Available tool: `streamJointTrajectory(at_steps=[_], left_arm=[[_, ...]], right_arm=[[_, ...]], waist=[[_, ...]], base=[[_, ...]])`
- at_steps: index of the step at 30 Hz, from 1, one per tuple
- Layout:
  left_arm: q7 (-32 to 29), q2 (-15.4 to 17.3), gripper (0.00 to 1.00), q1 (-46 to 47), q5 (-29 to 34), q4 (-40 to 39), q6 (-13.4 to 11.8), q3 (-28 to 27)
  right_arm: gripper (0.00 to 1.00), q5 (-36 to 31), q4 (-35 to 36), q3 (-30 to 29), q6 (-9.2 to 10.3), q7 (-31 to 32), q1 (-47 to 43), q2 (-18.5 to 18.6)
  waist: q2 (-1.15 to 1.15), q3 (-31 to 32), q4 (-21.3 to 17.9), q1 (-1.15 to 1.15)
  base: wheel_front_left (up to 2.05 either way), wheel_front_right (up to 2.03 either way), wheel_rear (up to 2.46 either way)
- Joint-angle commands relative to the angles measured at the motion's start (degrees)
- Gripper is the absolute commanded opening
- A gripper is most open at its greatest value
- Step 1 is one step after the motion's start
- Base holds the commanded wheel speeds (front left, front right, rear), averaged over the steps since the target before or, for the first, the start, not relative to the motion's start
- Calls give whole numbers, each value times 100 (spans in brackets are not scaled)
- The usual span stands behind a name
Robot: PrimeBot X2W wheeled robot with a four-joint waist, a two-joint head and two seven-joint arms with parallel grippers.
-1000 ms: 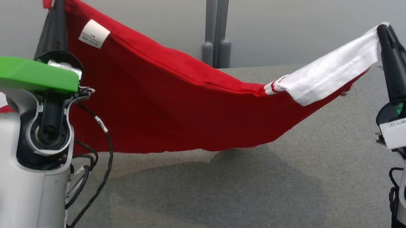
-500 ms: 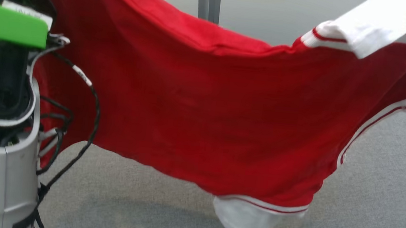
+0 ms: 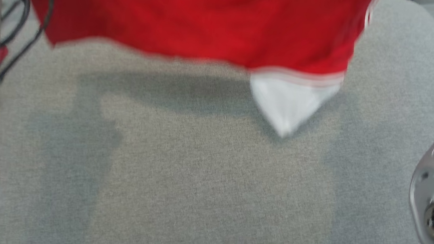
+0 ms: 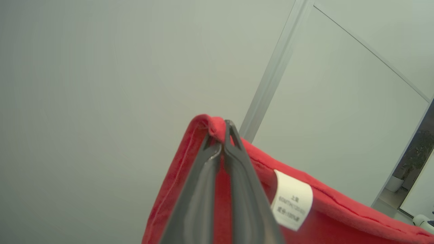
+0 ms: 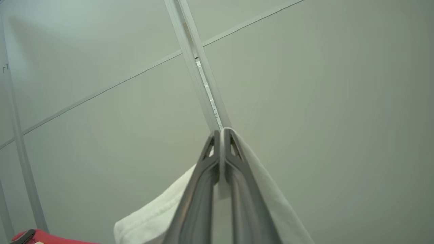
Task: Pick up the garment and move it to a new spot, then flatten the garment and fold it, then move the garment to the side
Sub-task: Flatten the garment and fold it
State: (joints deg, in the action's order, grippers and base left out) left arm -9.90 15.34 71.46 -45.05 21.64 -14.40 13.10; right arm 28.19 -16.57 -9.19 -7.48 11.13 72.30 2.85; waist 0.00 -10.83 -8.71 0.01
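Left pincer (image 4: pixel 224 135) pinches red shirt (image 3: pixel 195 16) corner, right pincer (image 5: pixel 222 135) white edge; hem seemingly off counter (image 3: pixel 195 183); lower evenly, taut.

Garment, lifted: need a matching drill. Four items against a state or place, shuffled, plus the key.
Things:
1. left pincer
2. right pincer
3. care label
4. white flap

States:
a. hangs lowest, over the grey surface
b. shut on a white part of the garment
c. shut on a red corner of the garment
d. on red cloth, beside dark fingers

Pairs: 1-c, 2-b, 3-d, 4-a
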Motion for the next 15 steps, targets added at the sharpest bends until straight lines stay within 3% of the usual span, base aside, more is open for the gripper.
streamJointTrajectory(at_steps=[1, 5, 8, 15], left_arm=[[94, -7, 0, 188, 83, 86, 100, 31], [810, -70, 0, 1031, 342, 1026, 580, 152], [1168, 62, 0, 1476, 473, 1631, 813, 173], [1791, 543, 0, 1365, 669, 2785, 1290, 234]], right_arm=[[0, -56, -115, -7, -3, -179, 175, 11], [0, -28, -1237, 163, -2, -1258, 1149, 0], [0, 256, -1739, 594, -2, -1647, 1463, 0], [0, 1051, -1945, 1802, -2, -2132, 813, 9]], waist=[[0, -461, -102, -1], [0, -710, -251, -1], [0, -999, -436, -1], [0, -1796, -796, -1]], base=[[0, 0, 0], [0, 0, 0], [0, 0, 0], [0, 0, 0]])
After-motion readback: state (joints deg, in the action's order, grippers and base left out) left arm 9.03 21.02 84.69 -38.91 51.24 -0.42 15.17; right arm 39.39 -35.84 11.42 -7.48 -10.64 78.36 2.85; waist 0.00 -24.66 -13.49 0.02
